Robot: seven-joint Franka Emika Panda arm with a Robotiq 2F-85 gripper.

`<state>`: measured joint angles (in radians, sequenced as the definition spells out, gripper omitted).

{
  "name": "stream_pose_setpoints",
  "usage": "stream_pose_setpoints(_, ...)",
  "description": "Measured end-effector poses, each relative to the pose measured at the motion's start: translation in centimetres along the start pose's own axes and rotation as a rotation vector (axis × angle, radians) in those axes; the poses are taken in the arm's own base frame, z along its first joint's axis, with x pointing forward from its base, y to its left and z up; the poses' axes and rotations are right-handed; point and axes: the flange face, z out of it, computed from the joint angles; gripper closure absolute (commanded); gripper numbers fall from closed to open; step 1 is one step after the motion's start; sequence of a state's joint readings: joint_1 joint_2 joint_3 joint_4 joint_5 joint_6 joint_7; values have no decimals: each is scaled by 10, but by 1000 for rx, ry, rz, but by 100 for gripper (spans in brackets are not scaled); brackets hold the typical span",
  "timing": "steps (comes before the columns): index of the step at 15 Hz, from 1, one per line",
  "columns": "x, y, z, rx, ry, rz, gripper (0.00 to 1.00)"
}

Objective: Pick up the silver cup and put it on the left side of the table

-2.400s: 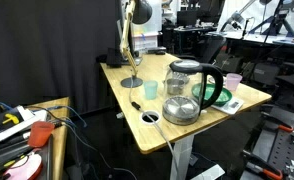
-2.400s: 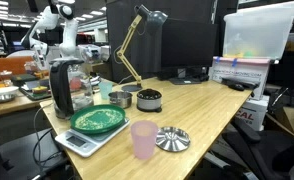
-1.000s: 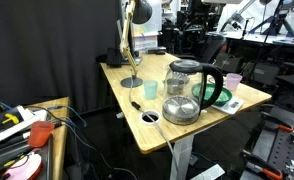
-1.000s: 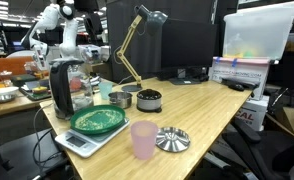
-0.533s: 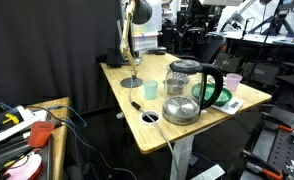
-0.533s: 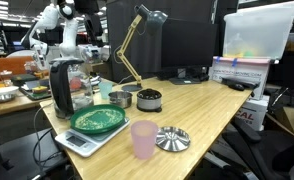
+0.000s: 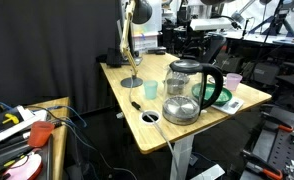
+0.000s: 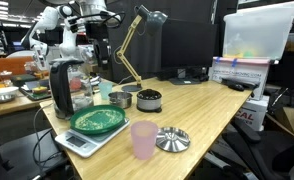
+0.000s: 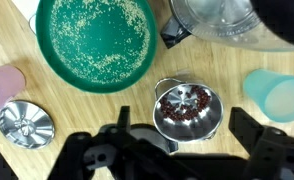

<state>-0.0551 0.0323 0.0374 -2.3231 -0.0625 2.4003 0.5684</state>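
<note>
The silver cup (image 9: 187, 108) (image 8: 147, 100) stands upright on the table (image 9: 97, 112) and holds small dark red pieces. It also shows in an exterior view, in front of the desk lamp. My gripper (image 9: 167, 146) hangs well above the cup, open and empty, one finger on each side of it in the wrist view. In both exterior views the gripper (image 8: 93, 18) (image 7: 199, 18) is high over the table (image 8: 202, 110) (image 7: 137, 125). The cup shows through the kettle's glass in the first exterior view (image 7: 182, 92).
A green bowl (image 9: 94, 40) on a scale, a glass kettle (image 9: 222, 22), a teal cup (image 9: 277, 95), a pink cup (image 9: 1, 86) and a ribbed silver disc (image 9: 25, 122) surround the silver cup. A desk lamp (image 8: 137, 45) stands behind it.
The arm has swung in over the table and the gripper now hangs above the silver cup. The things on the table have not moved.
</note>
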Motion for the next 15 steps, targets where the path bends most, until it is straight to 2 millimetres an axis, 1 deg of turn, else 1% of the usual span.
stream_pose_setpoints(3, 21, 4, 19, -12, -19, 36, 0)
stream_pose_setpoints(5, 28, 6, 27, -19, -27, 44, 0)
stream_pose_setpoints(13, 27, 4, 26, -18, -25, 41, 0)
stream_pose_setpoints(15, 27, 5, 30, -22, -31, 41, 0)
